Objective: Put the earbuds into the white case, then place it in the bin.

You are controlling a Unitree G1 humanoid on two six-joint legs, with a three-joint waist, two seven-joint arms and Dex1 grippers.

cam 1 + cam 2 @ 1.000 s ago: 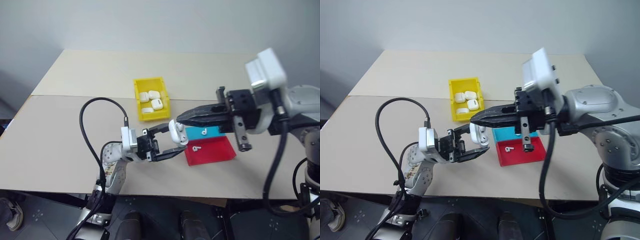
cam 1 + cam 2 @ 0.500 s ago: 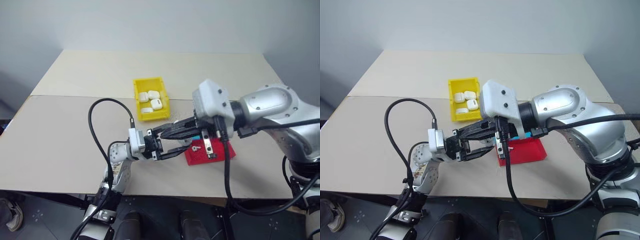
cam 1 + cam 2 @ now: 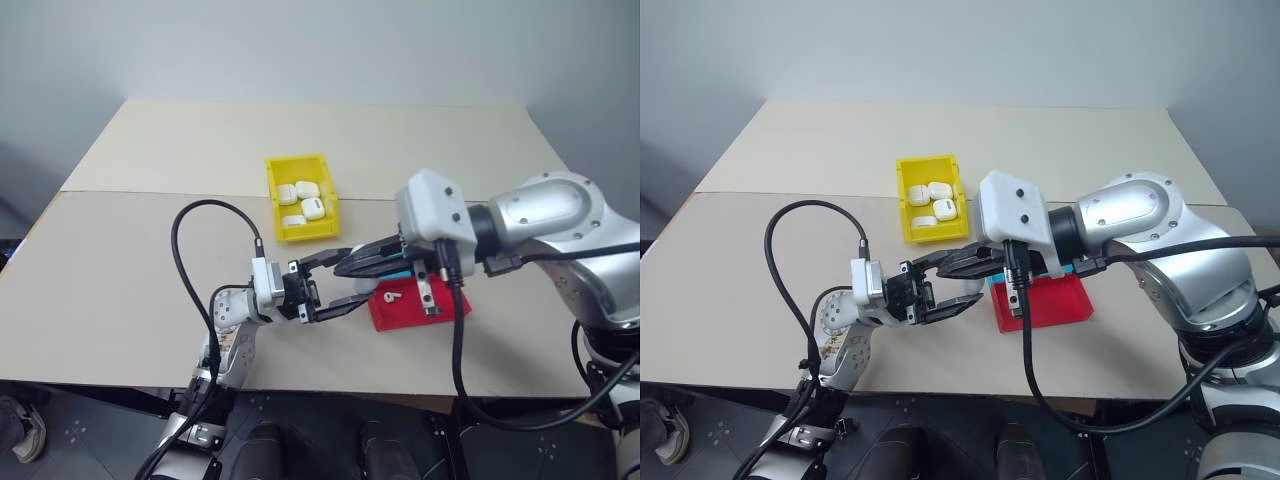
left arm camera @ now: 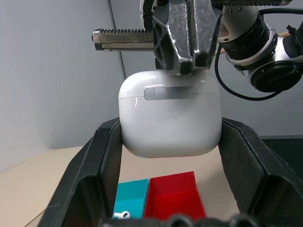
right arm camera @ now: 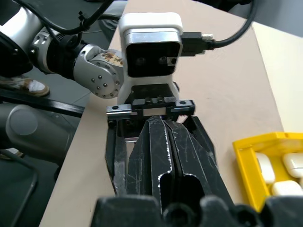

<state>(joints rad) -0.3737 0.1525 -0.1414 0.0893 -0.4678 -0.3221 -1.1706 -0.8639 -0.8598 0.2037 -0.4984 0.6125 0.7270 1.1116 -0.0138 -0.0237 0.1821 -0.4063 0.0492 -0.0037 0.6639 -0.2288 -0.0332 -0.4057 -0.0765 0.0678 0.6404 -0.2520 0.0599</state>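
left end effector [image 4: 170, 161] grips the white case [image 4: 169, 116]; closed right end effector [image 4: 191, 66] presses its top.

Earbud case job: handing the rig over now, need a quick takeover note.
Left hand: shut on the white case, held above the table in front of the robot, lid closed.
Right hand: shut, fingertips pressed on top of the case.
Earbuds: one on the red tray, one on the blue tray; another pair is in the case.
Yellow bin behind holds four other white cases.
Done: case picked up, earbuds loaded, lid closed.
Left: put the case in the bin.
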